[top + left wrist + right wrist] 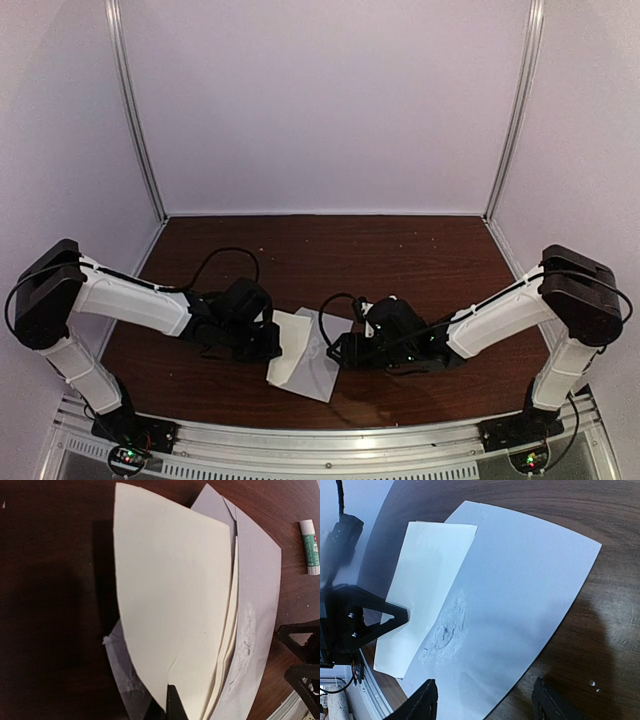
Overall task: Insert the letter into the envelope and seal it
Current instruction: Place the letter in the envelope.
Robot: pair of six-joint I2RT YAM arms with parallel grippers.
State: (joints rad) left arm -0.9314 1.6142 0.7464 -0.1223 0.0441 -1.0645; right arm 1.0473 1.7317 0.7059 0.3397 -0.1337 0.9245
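The pale grey-lavender envelope (318, 362) (520, 585) lies flat on the dark wooden table. The cream-white letter (170, 590) (422, 590) rests on it at a slant. The letter's long edge is tucked under the envelope's upper layer (257, 600). My left gripper (172, 706) (272, 340) is shut on the left edge of the letter. My right gripper (482, 705) (342, 350) hovers open at the other side, its two fingers astride the envelope's right edge with nothing pinched. A scuffed, wrinkled patch (445, 630) marks the envelope beside the letter.
A glue stick (310, 547) with a green label lies on the table beyond the envelope. White booth walls stand at the left, right and back. The metal rail (330, 440) with the arm bases runs along the near edge.
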